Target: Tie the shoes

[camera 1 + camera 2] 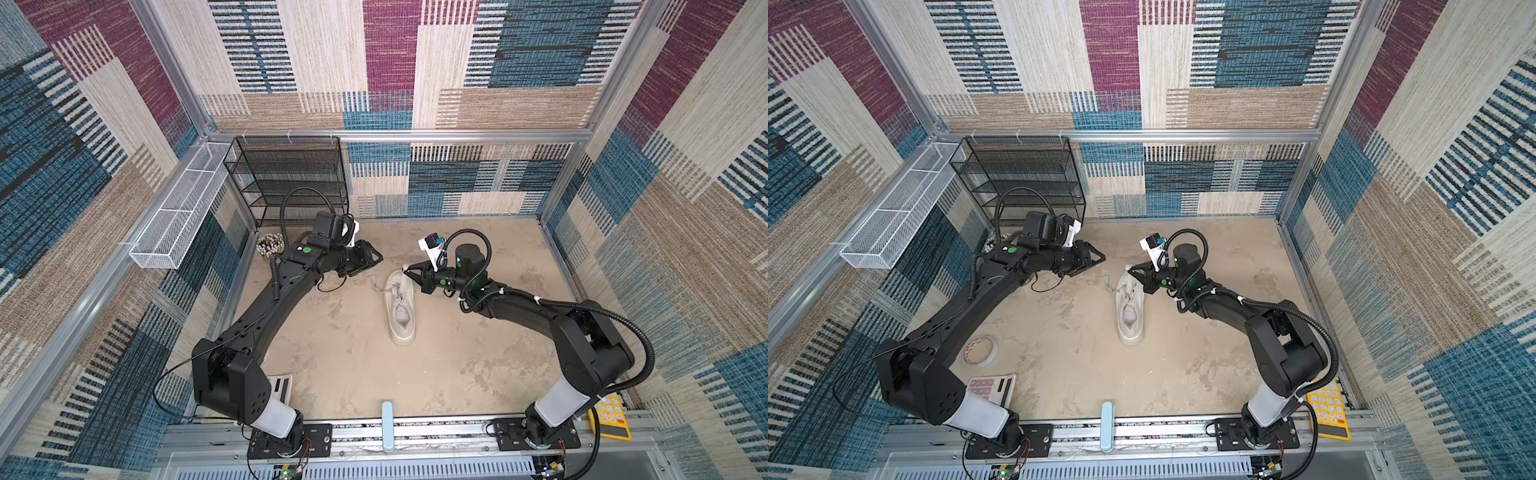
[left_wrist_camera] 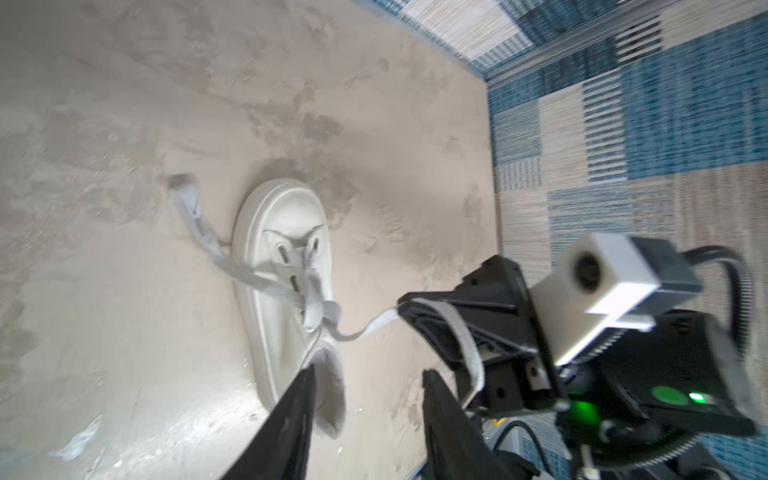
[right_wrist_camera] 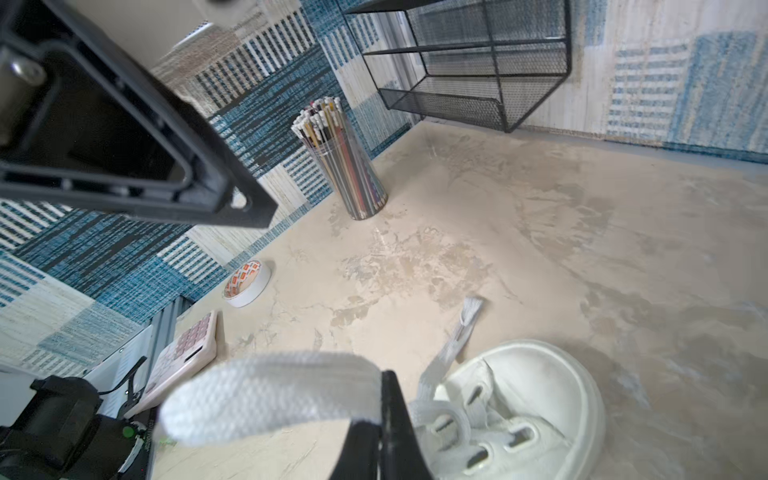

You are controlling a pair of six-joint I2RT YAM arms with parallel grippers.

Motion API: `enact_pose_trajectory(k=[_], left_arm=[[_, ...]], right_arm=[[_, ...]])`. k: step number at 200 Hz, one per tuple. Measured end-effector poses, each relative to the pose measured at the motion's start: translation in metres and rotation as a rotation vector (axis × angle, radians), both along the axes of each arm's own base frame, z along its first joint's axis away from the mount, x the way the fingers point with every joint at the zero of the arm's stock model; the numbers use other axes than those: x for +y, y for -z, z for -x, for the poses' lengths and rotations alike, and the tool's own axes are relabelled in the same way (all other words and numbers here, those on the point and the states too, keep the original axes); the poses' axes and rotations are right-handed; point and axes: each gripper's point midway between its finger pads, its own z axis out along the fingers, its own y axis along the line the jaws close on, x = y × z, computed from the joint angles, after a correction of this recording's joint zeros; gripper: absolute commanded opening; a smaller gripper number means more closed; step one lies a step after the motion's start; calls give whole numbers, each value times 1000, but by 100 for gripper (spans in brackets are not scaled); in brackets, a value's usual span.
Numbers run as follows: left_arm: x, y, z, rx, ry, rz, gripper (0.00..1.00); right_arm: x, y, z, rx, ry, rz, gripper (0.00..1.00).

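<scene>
One sneaker (image 1: 401,309): the right gripper (image 1: 406,270) pinches one lace (image 3: 270,390) (a second lace (image 2: 199,220) lies slack on the table (image 1: 332,353)); the left gripper (image 2: 369,372) gapes, empty.

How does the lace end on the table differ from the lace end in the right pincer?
The loose lace end lies slack on the table, touched by nothing. The held lace end is clamped in the right pincer, raised off the table. Both are flat, off-white, from one sneaker.

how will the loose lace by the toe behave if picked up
Probably floppy: the loose lace lies kinked on the table, and the held lace sags from the right hand. Likely light; its woven texture should resist slipping.
</scene>
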Motion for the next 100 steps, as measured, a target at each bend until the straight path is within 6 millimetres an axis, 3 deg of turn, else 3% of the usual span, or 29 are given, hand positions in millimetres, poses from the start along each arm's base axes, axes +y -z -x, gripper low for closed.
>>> enact_pose_trajectory(k=[49,75,100], left_arm=[[24,94,-16,153,-8,-271,49],[23,124,-29,183,13,-353,50],[18,140,-46,172,29,-421,50]], right_arm=[[-7,3,1,16,30,4,0],[-8,0,1,20,39,-1,0],[-8,-2,1,29,43,-10,0]])
